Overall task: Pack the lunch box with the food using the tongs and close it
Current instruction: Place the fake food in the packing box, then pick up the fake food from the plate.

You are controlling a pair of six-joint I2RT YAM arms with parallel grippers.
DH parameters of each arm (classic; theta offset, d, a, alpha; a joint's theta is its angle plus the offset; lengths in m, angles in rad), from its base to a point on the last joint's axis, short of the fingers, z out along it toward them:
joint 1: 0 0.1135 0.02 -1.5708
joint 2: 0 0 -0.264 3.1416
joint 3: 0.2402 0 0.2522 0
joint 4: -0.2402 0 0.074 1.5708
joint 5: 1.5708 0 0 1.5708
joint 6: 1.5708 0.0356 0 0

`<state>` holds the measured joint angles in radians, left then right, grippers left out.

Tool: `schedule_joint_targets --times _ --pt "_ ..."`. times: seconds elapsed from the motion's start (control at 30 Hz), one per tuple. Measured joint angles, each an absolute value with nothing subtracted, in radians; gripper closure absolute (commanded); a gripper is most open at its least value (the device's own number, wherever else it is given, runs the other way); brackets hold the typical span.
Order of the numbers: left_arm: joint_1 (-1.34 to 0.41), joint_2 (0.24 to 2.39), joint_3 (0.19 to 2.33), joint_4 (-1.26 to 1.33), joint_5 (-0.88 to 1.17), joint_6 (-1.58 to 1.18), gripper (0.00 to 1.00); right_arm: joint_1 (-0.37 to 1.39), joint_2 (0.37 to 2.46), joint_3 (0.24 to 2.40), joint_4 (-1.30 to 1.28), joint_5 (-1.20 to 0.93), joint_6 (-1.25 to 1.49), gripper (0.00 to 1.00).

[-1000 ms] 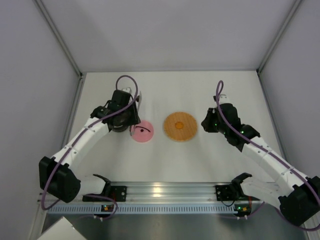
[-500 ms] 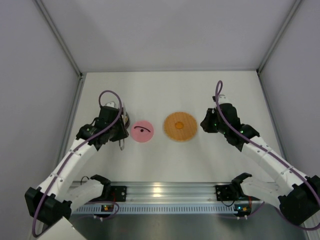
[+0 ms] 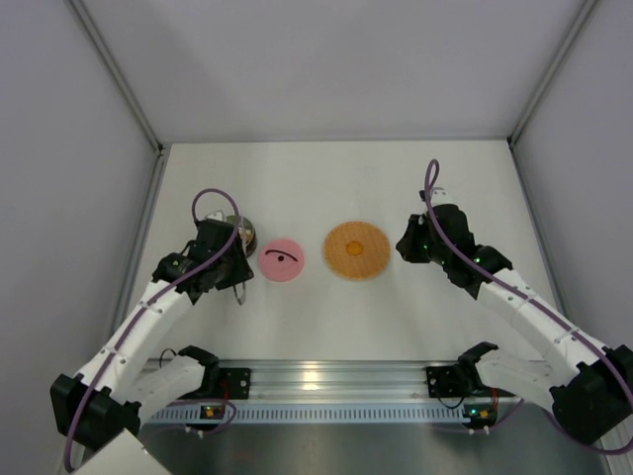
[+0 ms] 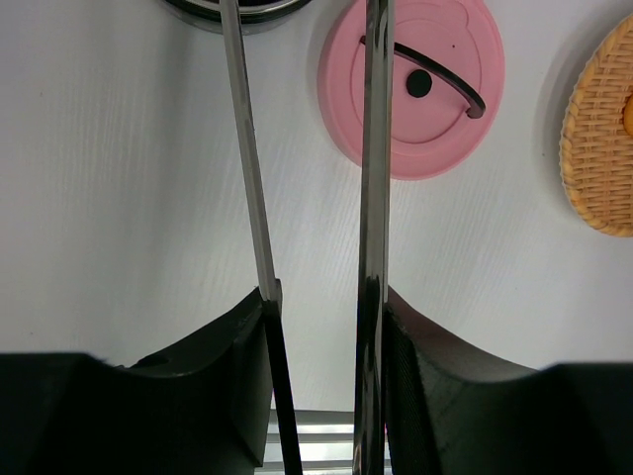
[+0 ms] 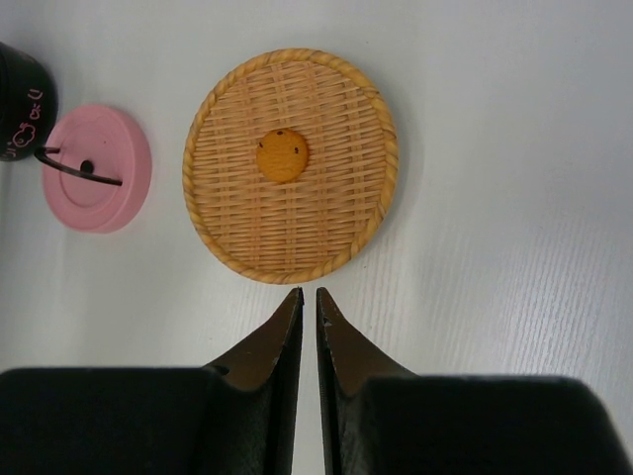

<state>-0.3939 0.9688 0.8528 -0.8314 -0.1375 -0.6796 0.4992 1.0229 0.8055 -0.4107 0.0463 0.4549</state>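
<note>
Tongs (image 4: 374,148) sit inside the left end effector (image 4: 326,302), seemingly gripped.

A white table (image 3: 336,188), faintly grained, is boxed in by plain grey walls (image 3: 336,69) (slim metal struts (image 3: 114,74) at the corners); an aluminium rail (image 3: 336,378) runs along its near edge.

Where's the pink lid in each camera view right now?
Top external: pink lid, left of centre.
Left wrist: pink lid at top, right of centre, partly behind the tongs.
Right wrist: pink lid at left edge.
Shared landmark: orange woven plate, to its right in all.
</note>
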Motion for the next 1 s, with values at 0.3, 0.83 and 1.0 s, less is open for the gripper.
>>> schedule_joint_targets --times 0.3,0.83,1.0 --pt "-0.393 0.981 0.870 -0.834 -0.128 -0.669 0.56 0.499 1.024 0.805 -0.411 0.046 0.455 0.91" --pt "-0.837 1.361 1.193 -0.753 -0.141 -0.668 0.50 0.499 1.037 0.805 -0.413 0.047 0.454 0.91" --pt "-0.928 1.496 1.196 -0.709 -0.142 -0.687 0.50 0.499 1.034 0.805 -0.414 0.057 0.453 0.91"
